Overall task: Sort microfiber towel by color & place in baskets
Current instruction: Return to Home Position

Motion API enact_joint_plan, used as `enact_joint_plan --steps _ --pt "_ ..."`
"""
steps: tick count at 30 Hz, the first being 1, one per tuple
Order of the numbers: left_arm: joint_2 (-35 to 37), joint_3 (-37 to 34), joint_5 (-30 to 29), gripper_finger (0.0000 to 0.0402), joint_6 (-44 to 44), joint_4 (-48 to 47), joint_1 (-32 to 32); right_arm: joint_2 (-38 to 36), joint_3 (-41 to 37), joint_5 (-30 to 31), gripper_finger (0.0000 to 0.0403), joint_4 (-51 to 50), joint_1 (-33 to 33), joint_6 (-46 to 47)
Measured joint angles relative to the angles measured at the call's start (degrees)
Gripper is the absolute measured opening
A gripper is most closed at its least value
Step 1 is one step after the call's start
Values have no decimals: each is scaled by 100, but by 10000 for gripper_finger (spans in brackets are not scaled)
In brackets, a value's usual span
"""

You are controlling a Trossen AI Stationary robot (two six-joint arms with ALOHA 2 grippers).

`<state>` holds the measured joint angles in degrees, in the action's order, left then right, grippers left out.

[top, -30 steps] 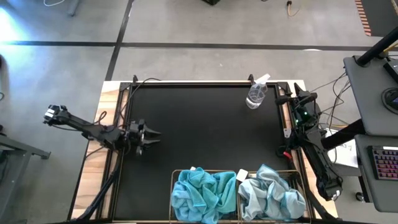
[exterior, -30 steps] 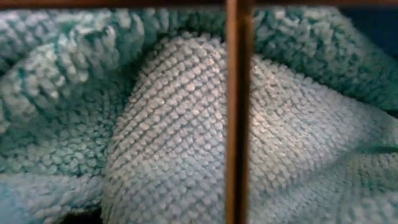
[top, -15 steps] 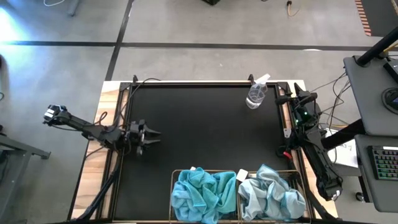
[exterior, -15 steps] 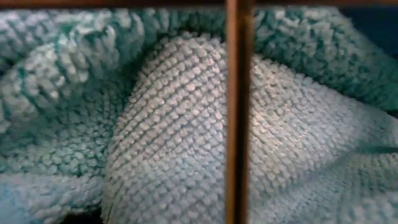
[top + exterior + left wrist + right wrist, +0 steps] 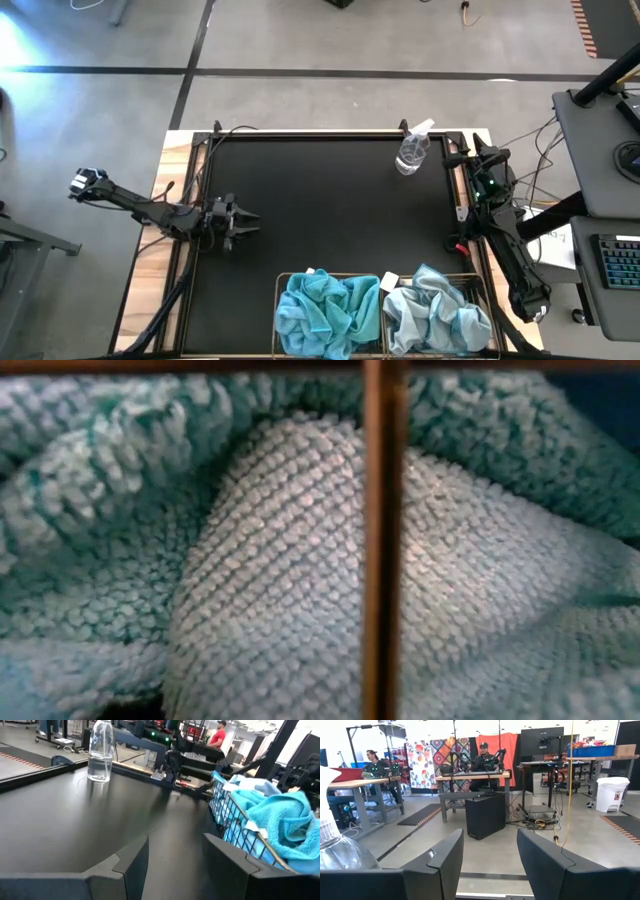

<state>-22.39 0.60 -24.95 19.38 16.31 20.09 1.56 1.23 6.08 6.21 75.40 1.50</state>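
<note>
Left gripper (image 5: 248, 217) sits low at the table's (image 5: 330, 200) left edge, fingers (image 5: 131, 862) apart and empty, pointing across the mat. The turquoise towels (image 5: 325, 308) are heaped in the left basket (image 5: 277, 295) at the near edge, near the gripper but clear of it. Right gripper (image 5: 474, 152) is at the far right corner, fingers (image 5: 445, 860) apart and empty, with the bottle (image 5: 412, 152) just beside it and the pale towels (image 5: 437, 315) in the right basket (image 5: 488, 300) well apart from it. The low view shows only towel nap behind one upright basket wire (image 5: 383, 540).
</note>
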Motion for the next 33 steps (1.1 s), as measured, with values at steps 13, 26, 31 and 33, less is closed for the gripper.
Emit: enact_joint_plan --steps 13,26,31,33 --pt "930 -4 42 168 0 -1204 -1096 0 0 0 180 0 0 0" --pt "1658 -7 43 168 1 -1221 -5802 0 0 -2 180 -2 0 0" --pt "1804 -7 42 168 0 -1224 -6865 0 0 0 180 -2 0 0" --pt "1861 -7 39 168 0 -1225 -7001 0 0 -1 180 0 0 0"
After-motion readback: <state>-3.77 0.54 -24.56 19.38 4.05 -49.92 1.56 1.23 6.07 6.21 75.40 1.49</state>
